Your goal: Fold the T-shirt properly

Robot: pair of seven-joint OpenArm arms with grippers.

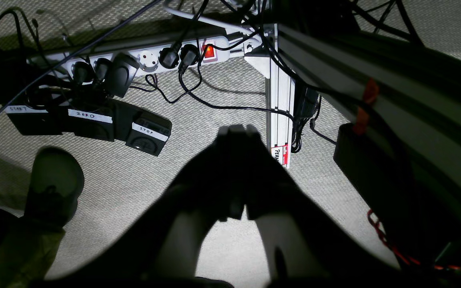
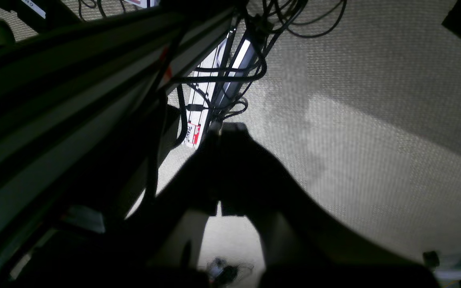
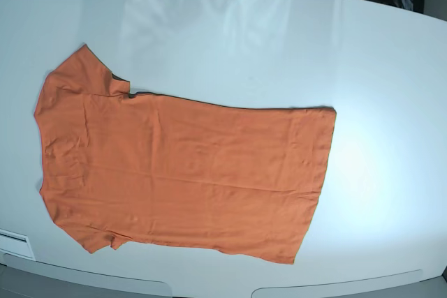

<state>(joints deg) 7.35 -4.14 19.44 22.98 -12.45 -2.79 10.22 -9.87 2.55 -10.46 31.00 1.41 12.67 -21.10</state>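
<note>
The orange T-shirt [image 3: 181, 172] lies spread flat on the white table [image 3: 279, 40] in the base view, collar end to the left, hem to the right, one sleeve at the upper left and one at the lower left. Neither arm shows in the base view. My left gripper [image 1: 236, 130] shows in the left wrist view as a dark silhouette, jaws together, empty, hanging over the carpet floor. My right gripper [image 2: 226, 128] shows in the right wrist view the same way, jaws together, empty, above the floor. The shirt is in neither wrist view.
Below the table, the left wrist view shows a power strip [image 1: 146, 58], labelled pedals [image 1: 90, 120], cables and an aluminium frame leg [image 1: 280, 100]. The right wrist view shows the frame leg [image 2: 210, 104] and carpet [image 2: 374, 140]. A white label strip [image 3: 14, 243] sits at the table's lower left.
</note>
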